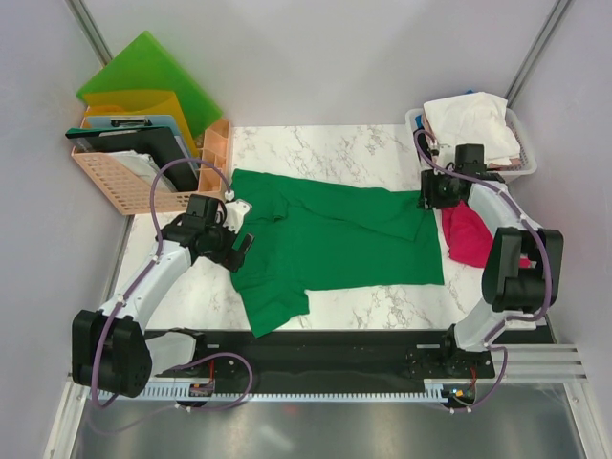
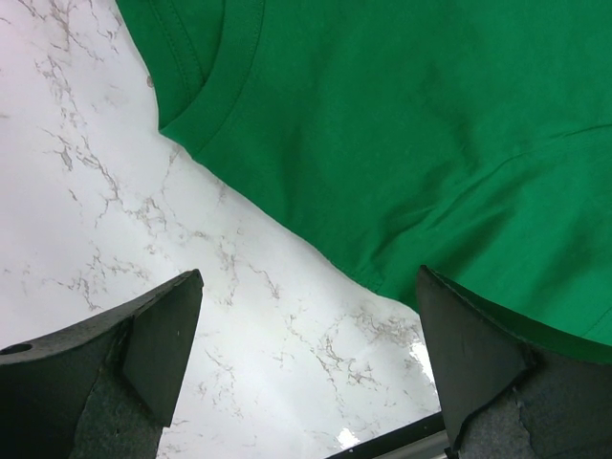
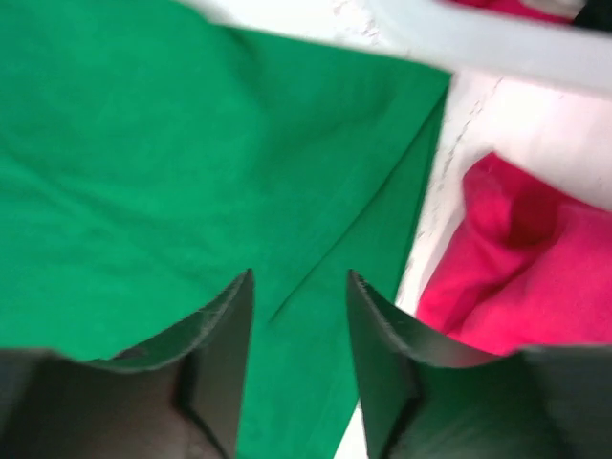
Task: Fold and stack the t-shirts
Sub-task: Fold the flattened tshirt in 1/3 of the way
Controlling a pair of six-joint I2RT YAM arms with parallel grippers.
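Since the deep green cloth t-shirt (image 1: 335, 239) lies limp, we would pinch its hem | left fingers (image 2: 158, 344), 9 o'clock, spread empty | right fingers (image 3: 215, 363), 3 o'clock, likewise.

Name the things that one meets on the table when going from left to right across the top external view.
orange basket → green t-shirt → magenta t-shirt
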